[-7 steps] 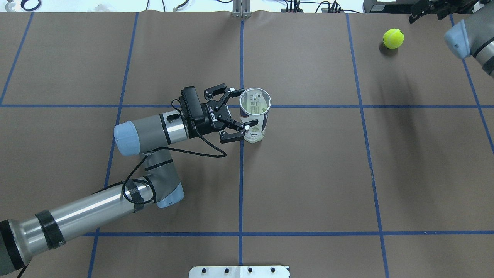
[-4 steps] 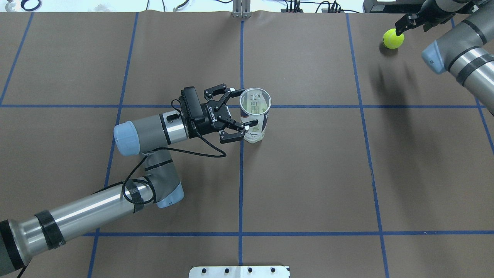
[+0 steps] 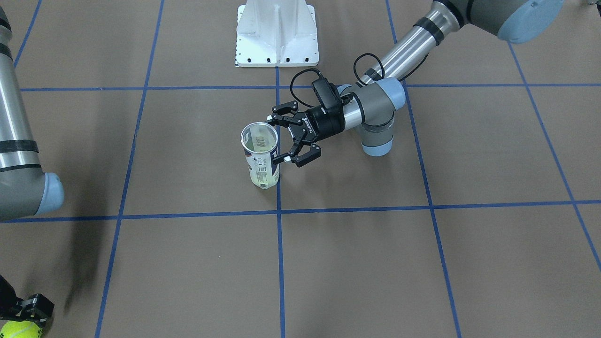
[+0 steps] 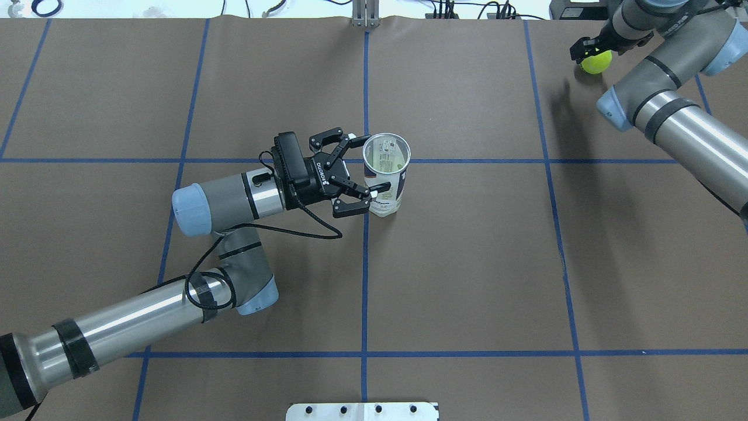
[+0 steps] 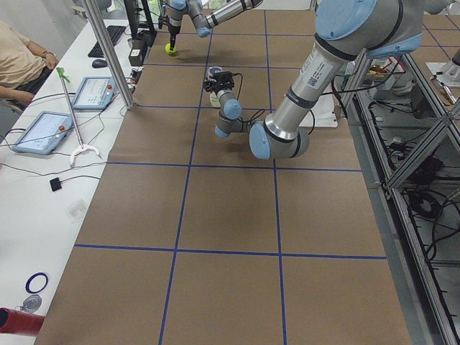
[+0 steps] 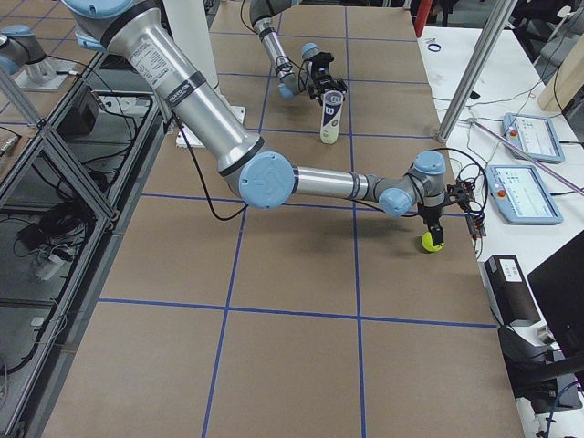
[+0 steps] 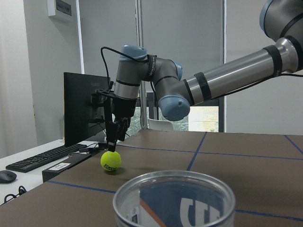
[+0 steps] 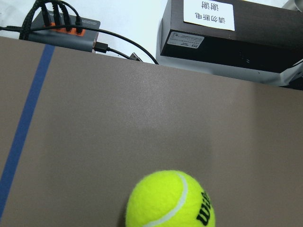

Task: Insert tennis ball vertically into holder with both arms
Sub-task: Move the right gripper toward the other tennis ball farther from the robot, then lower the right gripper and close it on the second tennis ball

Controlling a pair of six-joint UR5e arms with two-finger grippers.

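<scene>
The holder (image 4: 387,175), a clear can with a white and navy label, stands upright and open-topped near the table's middle; it also shows in the front view (image 3: 261,157) and the left wrist view (image 7: 175,201). My left gripper (image 4: 378,162) comes in sideways and is open around the holder near its top, one finger on each side. The yellow-green tennis ball (image 4: 598,63) lies at the far right corner, also seen in the right wrist view (image 8: 170,201). My right gripper (image 3: 23,313) points down just above the ball (image 3: 19,331), fingers spread open and not holding it.
A white pedestal base (image 3: 277,33) stands at the robot's edge of the table. A black box (image 8: 232,33) and a cable hub (image 8: 61,23) sit just past the table edge behind the ball. An operator (image 5: 18,57) sits beside the table.
My right arm has swung in from the far right, and its gripper now hangs over the tennis ball. The left arm, the holder and the ball have not moved.
</scene>
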